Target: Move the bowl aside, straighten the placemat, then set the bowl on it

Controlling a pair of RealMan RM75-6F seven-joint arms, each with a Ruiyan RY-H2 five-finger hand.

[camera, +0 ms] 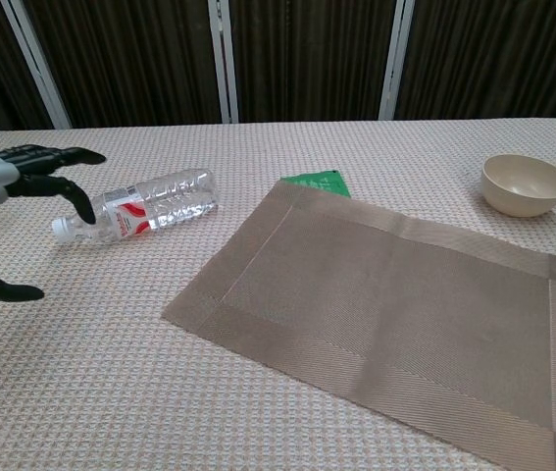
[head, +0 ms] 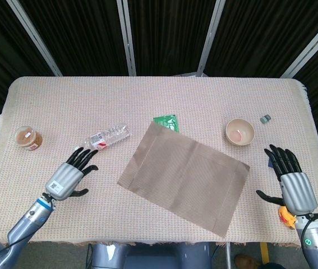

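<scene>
The fingers (head: 83,156) of the left hand (head: 68,177) are spread and hold nothing, low left in the head view, pointing up and right toward the clear plastic water bottle (head: 102,138). The right hand (head: 291,184), low right, is likewise splayed and empty, its fingers (head: 280,157) pointing up the frame.

The small beige round bowl (head: 240,131) sits off the mat, right of centre on the desk (head: 147,95), just beyond the mat's upper right edge. The flat brown woven rectangular placemat (head: 184,176) lies mid-frame, skewed: its long axis runs from upper left down to lower right, so no edge squares with the desk's front edge.

I judge the bowl already moved aside, and reaching for the bottle is the step in hand. The left hand is near the mat's left short edge, the right hand further from its right edge; both stand apart from it.

The green packet (head: 166,121) touches the mat's upper corner, seemingly tucked slightly under it. The bottle is near on the left. Bare cloth lies in front of the mat for turning it.
</scene>
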